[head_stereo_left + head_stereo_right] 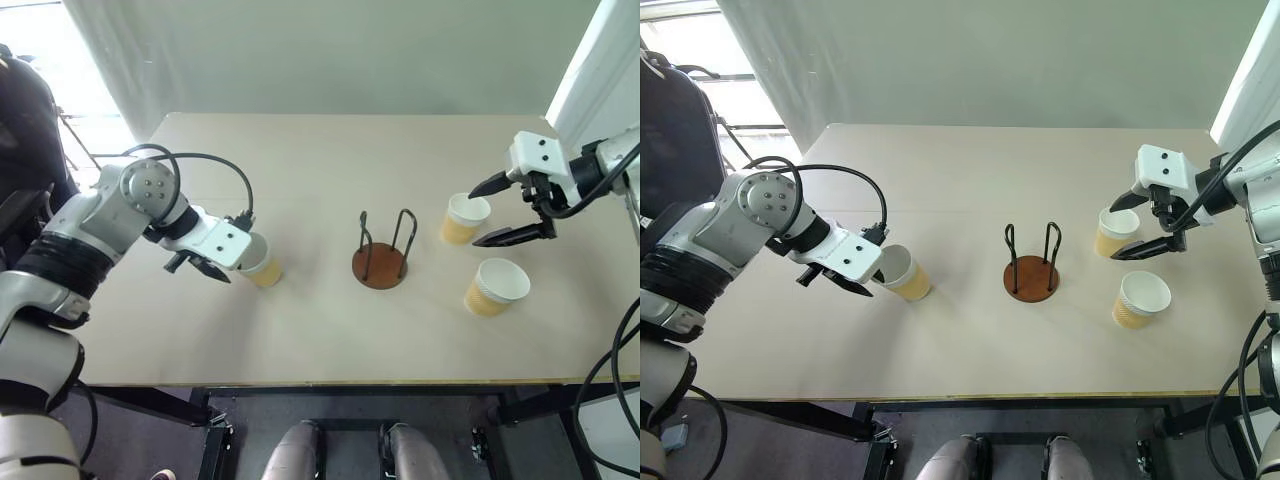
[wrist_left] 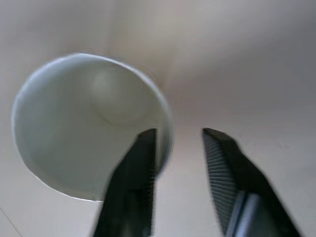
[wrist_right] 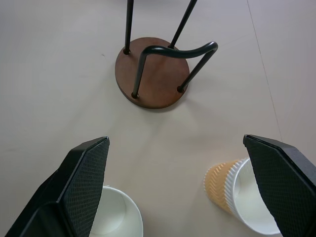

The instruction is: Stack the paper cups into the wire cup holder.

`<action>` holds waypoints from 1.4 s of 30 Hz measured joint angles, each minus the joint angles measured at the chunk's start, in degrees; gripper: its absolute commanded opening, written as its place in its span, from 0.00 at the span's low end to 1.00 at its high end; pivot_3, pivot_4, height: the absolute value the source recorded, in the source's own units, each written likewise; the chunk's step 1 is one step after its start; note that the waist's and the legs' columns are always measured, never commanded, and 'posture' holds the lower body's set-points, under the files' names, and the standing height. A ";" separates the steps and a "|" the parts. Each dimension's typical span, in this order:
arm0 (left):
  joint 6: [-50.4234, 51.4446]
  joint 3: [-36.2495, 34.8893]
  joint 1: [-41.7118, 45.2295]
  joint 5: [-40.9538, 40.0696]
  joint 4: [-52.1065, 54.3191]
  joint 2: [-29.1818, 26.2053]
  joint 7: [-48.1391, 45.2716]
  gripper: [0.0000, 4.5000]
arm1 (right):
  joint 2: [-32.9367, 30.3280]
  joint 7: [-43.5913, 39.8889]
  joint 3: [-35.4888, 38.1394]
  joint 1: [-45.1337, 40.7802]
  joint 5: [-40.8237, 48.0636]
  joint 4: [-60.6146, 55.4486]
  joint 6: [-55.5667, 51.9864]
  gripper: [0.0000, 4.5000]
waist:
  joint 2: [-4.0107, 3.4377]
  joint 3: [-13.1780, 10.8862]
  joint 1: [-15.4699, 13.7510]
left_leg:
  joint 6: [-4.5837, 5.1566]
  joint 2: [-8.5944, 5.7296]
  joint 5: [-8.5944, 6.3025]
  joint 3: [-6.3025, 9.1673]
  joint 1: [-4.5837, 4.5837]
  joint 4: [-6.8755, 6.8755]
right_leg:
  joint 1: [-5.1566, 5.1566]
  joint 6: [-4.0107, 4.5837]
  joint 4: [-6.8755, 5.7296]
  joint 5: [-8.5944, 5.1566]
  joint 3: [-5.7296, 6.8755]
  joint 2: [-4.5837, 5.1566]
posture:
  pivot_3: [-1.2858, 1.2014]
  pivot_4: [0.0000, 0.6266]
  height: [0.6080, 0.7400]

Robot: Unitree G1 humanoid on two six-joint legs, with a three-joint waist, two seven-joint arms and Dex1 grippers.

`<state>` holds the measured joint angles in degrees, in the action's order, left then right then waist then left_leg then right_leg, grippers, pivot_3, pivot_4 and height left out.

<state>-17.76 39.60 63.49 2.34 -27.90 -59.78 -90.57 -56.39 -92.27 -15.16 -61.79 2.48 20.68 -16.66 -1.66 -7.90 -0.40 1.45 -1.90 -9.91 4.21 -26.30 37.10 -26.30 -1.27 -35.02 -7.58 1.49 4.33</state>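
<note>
from overhead, a beige table (image 1: 320, 340) holds a wire cup holder (image 1: 380, 262) near its middle, a round reddish-brown base with two thin black wire loops standing upright and nothing inside it. three paper cups sit around it. one cup (image 1: 262, 266) stands to the holder's left, and the left gripper (image 1: 205, 266) is down at that cup's rim. the left wrist view adds what the overhead pictures hide: one black finger (image 2: 133, 182) reaches down inside the cup's white mouth, against the rim wall, while the other finger stands outside it with a gap of bare table between them, so the jaws straddle the wall, narrowed but not pressed together, and a firm grip cannot be told. to the holder's right stand two more cups, a farther cup (image 1: 465, 219) and a nearer cup (image 1: 496, 287), apart from each other. the right gripper (image 1: 512, 210) hangs just beside the farther cup with its jaws spread wide, holding nothing. the right wrist view looks between those wide fingers toward the holder (image 3: 153, 71), with one cup's white mouth (image 3: 116, 217) beside one finger and the ribbed tan wall of another cup (image 3: 222, 185) beside the other finger.
</note>
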 measured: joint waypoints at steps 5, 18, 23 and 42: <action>1.25 -0.03 0.95 -0.61 -0.50 0.43 -0.02 0.01 | 0.01 0.00 0.00 0.14 0.19 -0.27 -0.12 1.00 | -0.01 0.00 0.03 | -0.02 0.00 0.00 0.00 0.02 0.00 | 0.00 0.01 -0.01 0.01 0.00 0.00 | 0.52 0.24 1.00; 14.02 0.56 9.80 -11.14 -6.50 4.47 -0.09 0.01 | 0.19 0.00 0.00 -0.51 1.08 4.21 1.45 1.00 | 0.00 0.00 -0.04 | -0.04 0.00 0.02 0.00 -0.02 0.00 | 0.00 0.00 0.02 0.03 0.00 0.00 | 0.52 0.24 1.00; 20.57 0.58 15.25 -16.97 -10.07 9.15 -0.11 0.01 | -0.70 0.00 0.00 -0.19 2.71 2.76 1.19 1.00 | 0.00 0.00 -0.13 | -0.02 0.00 0.03 -0.01 -0.08 0.00 | 0.00 -0.05 0.09 0.05 0.01 0.00 | 0.52 0.24 1.00; 13.80 -0.03 34.70 -13.54 -34.04 24.86 -0.12 0.01 | -2.97 0.00 0.00 0.14 4.17 1.31 0.21 1.00 | 0.05 -0.04 -0.49 | 0.34 -0.09 -0.15 -0.11 -0.35 0.11 | -0.01 -0.59 0.24 -0.18 -0.02 0.03 | 0.52 0.24 1.00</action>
<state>-3.96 39.58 98.19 -11.19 -61.95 -34.93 -90.69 -59.36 -92.28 -15.17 -61.65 6.64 21.99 -16.45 -1.62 -7.94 -0.89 1.79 -1.99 -10.07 4.10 -26.65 37.21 -26.31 -1.86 -34.78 -7.76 1.47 4.36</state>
